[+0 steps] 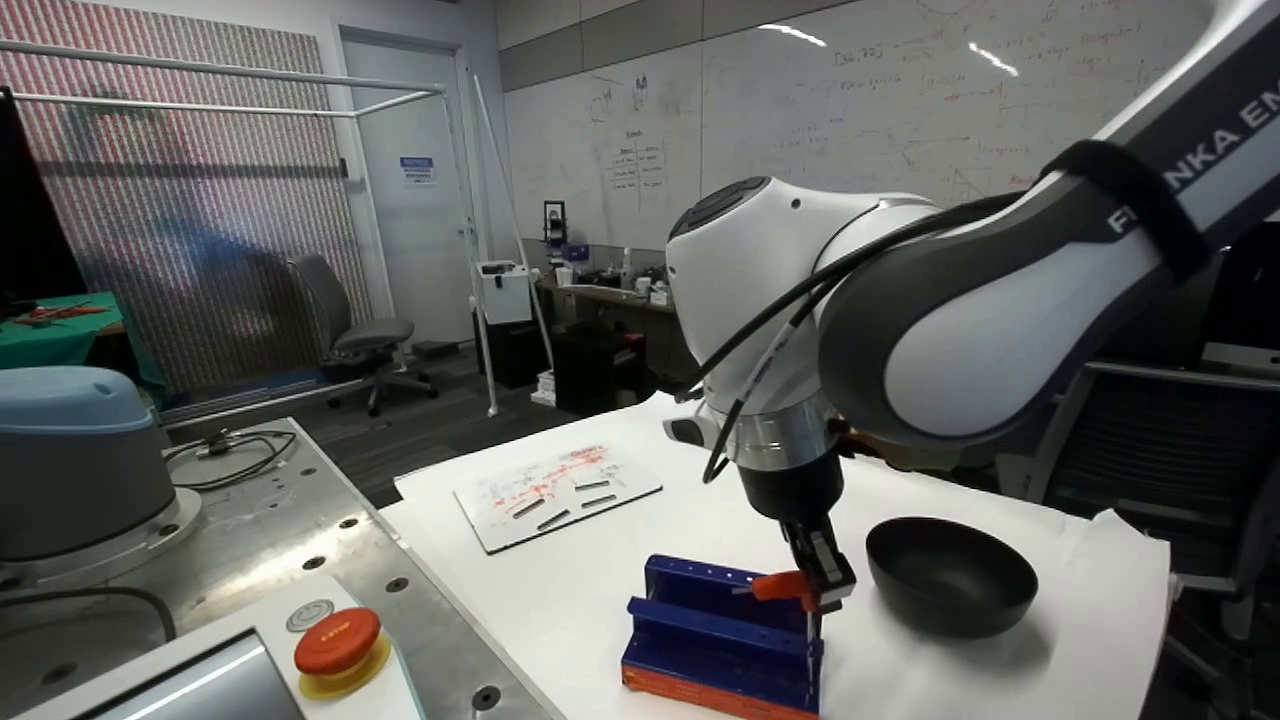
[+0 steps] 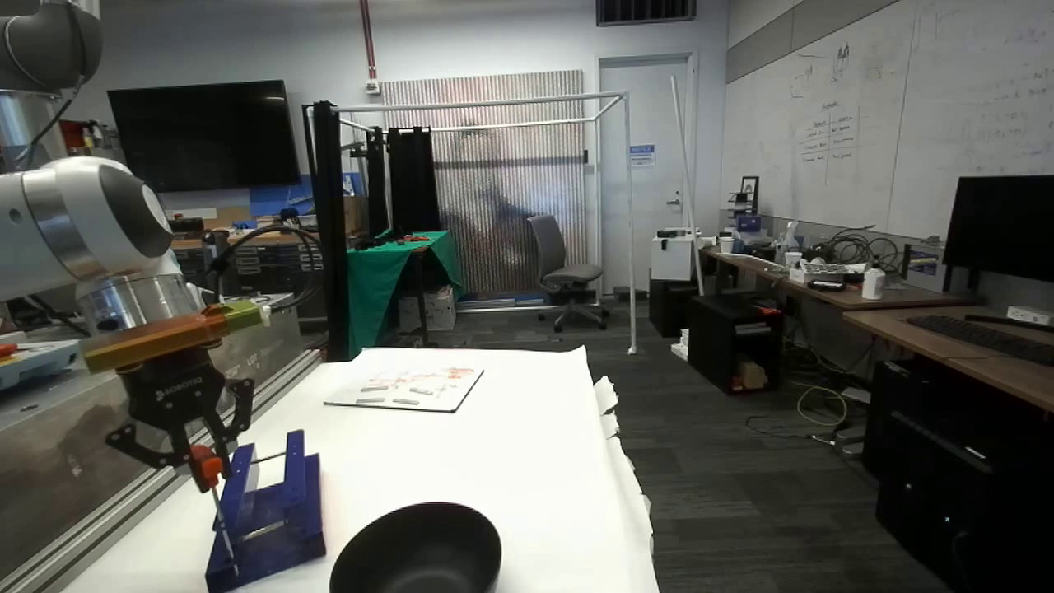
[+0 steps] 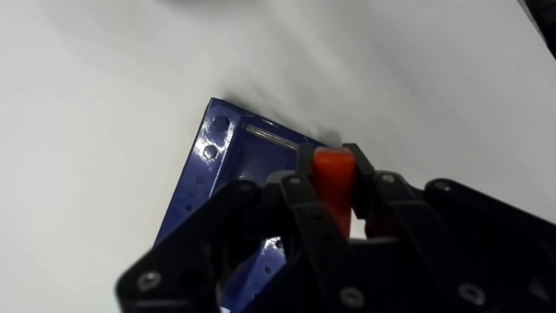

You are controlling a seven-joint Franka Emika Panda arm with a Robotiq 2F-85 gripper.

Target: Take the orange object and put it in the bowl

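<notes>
A blue rack (image 1: pixel 705 637) and a small whiteboard (image 1: pixel 562 499) with red scribbles (image 1: pixel 556 476) rest on the white-covered table (image 2: pixel 527 461). Beyond it, a grey chair (image 2: pixel 552 247) stands near a door (image 2: pixel 646 193).

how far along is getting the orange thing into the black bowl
Looks done: the grasp; the wrist view shows the pincer closed on the slim orange-handled tool.
In hand: probably clearing the glossy blue rack, as the tool's metal shaft points down there; whether the tip touches is unclear.
Left: likely carrying it to the round matte black bowl, which stands apart from the rack, and letting go.
</notes>
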